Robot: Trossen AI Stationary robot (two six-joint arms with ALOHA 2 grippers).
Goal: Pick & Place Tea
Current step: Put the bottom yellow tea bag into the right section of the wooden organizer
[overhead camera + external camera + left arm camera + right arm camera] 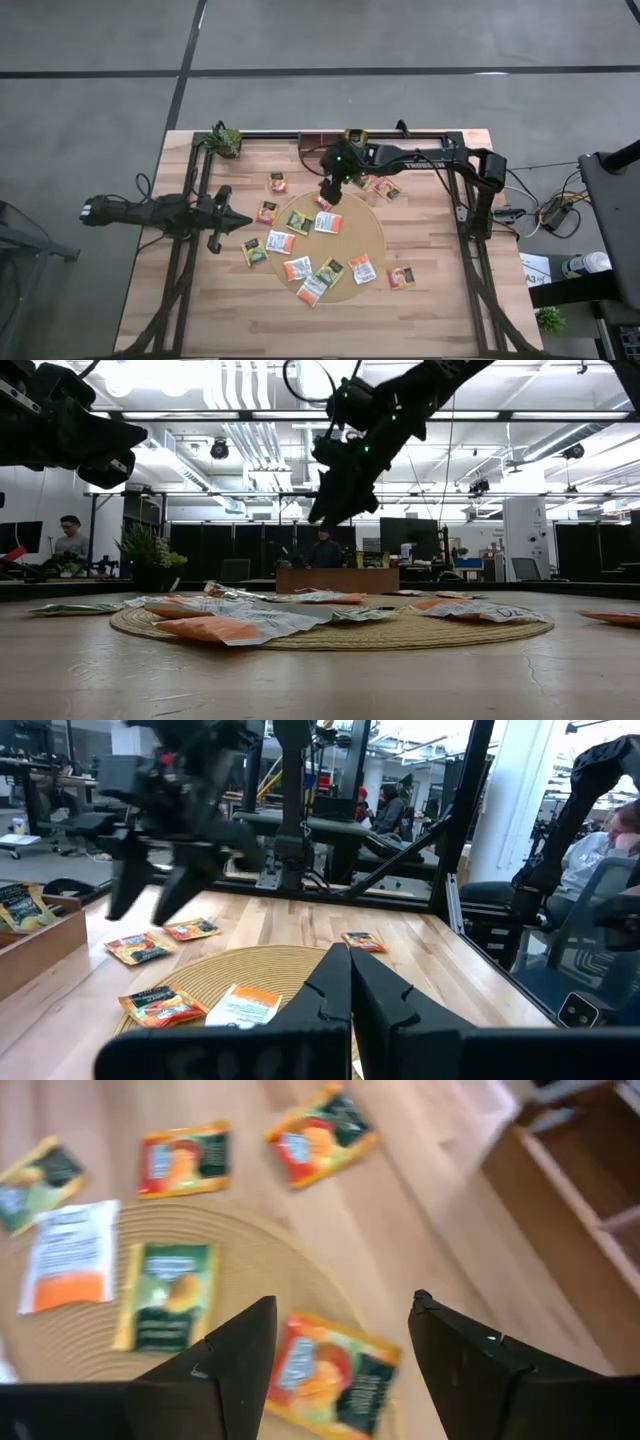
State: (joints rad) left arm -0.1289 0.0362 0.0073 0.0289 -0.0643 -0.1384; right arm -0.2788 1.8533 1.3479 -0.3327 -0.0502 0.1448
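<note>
Right gripper hangs above the far rim of the round mat, fingers spread and empty, an orange tea packet directly beneath. Other packets lie scattered on and around the mat. Left gripper waits beside the mat's left edge, pinched together. Risk: flat packets slip, or fingers snag the woven mat.

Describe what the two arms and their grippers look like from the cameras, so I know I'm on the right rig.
Both arms are dark, near-black, jointed links. The right arm carries a small green light near its wrist, and black cables trail from its base. The right gripper has two flat, dark, angular fingers. The left arm is likewise black, with a cable looping beside it; the left gripper ends in two dark wedge-shaped fingers.
</note>
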